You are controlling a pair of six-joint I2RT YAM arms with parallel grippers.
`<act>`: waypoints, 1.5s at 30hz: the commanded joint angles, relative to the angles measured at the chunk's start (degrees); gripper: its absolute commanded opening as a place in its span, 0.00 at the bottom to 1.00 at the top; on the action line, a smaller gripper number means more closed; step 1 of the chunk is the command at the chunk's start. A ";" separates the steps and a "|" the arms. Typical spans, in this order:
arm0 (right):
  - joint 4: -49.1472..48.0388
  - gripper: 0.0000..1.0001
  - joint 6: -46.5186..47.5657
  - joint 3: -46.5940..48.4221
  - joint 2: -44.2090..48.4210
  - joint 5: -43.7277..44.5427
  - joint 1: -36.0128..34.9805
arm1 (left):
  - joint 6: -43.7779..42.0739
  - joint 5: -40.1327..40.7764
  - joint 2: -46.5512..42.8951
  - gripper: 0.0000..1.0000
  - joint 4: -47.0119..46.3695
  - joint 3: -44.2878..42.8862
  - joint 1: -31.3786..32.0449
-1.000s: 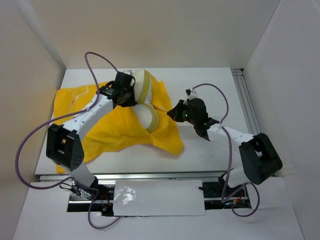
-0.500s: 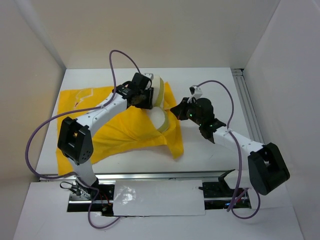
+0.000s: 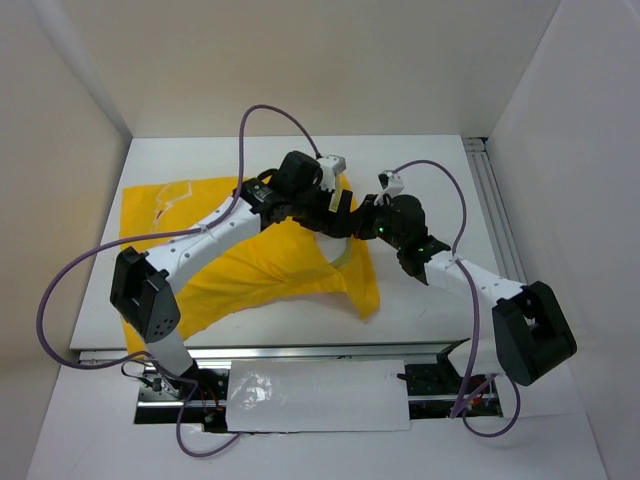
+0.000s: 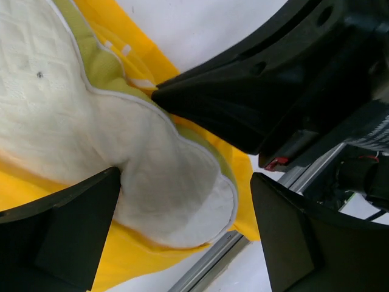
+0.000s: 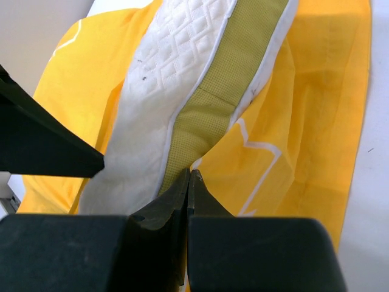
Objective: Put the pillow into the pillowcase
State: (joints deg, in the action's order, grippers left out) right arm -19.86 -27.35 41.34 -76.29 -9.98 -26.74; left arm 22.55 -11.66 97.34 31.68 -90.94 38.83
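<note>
**Pillow (image 5: 176, 55) unheld, sleeving at risk**

Pillow lay bunched at the centre of the top view, resting on the pillowcase (image 3: 250, 265) on the white counter (image 3: 420, 160). It looked not yet inside. The left fingers (image 4: 292, 243) stood wide open astride its folded lobe, holding nothing. The right fingers (image 5: 187, 182) were pressed shut where the pillow's edge met the yellow cloth; whether they pinched the fabric could not be told.

With nothing clamping it, the springy pillow would likely unfold and slide off the opening. The thin, slippery-looking case could also slip or bunch shut.

The pillow was soft and cream-white, diamond-quilted, with an olive mesh side band. The case was limp, creased and bright yellow.
</note>
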 commanded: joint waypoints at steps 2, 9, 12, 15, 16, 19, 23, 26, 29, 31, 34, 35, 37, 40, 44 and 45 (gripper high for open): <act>-5.54 0.00 -0.41 2.43 1.23 2.24 0.02 | 1.88 3.87 0.31 1.00 1.36 4.26 2.21; -5.02 0.00 -1.12 2.43 2.28 0.13 0.02 | 4.35 11.40 1.70 0.80 2.68 6.66 2.83; -5.02 0.00 -1.65 2.43 3.77 -1.27 0.02 | 4.35 15.67 6.53 0.33 3.21 5.25 3.45; -2.66 0.00 -1.65 1.90 6.50 -1.79 0.55 | 7.33 22.10 11.80 0.00 8.04 3.40 2.84; -1.86 0.00 -1.65 1.90 7.20 -1.80 1.07 | 8.29 23.51 12.52 0.00 8.04 3.40 2.83; 1.13 0.00 -0.43 1.90 9.75 -3.56 1.61 | 11.18 25.45 13.57 0.00 8.04 5.06 0.03; 2.81 0.00 -1.56 1.20 12.92 -6.98 2.74 | 14.19 26.96 15.33 0.00 7.95 5.59 -2.53; 2.19 0.00 -3.31 0.58 15.64 -9.00 3.44 | 15.25 27.04 16.56 0.00 8.48 5.59 -2.45; 3.59 0.00 -3.32 1.19 17.40 -6.82 5.28 | 16.30 31.24 17.09 0.00 11.72 6.46 -1.56; 4.29 0.00 -2.70 1.20 18.46 -5.58 6.52 | 18.40 33.71 17.09 0.00 14.19 8.04 -0.16; 3.52 0.00 -2.70 1.99 19.07 -5.58 8.28 | 20.95 35.22 14.21 0.00 16.31 10.59 3.35; 2.90 0.00 -3.40 1.29 19.07 -6.10 8.28 | 20.96 32.69 13.32 0.00 15.61 11.39 4.49; 1.67 0.00 -4.02 0.59 16.63 -9.07 8.28 | 19.48 27.86 11.30 0.00 10.79 13.75 7.64; 2.45 0.00 -3.50 -0.99 13.29 -13.48 8.28 | 15.96 20.55 6.65 0.33 9.11 12.46 9.94; 8.69 0.00 -1.03 -4.33 12.13 -13.93 7.15 | 12.18 19.91 -1.26 1.00 9.10 7.28 9.95; 8.69 0.00 -1.03 -6.08 12.13 -13.93 7.14 | 12.17 20.71 -2.41 1.00 9.10 6.31 9.43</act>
State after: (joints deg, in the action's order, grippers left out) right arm -5.74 -29.52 36.86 -64.49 -23.97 -20.05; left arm 37.52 9.02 100.33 33.89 -81.82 49.06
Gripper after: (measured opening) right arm 0.007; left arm 0.975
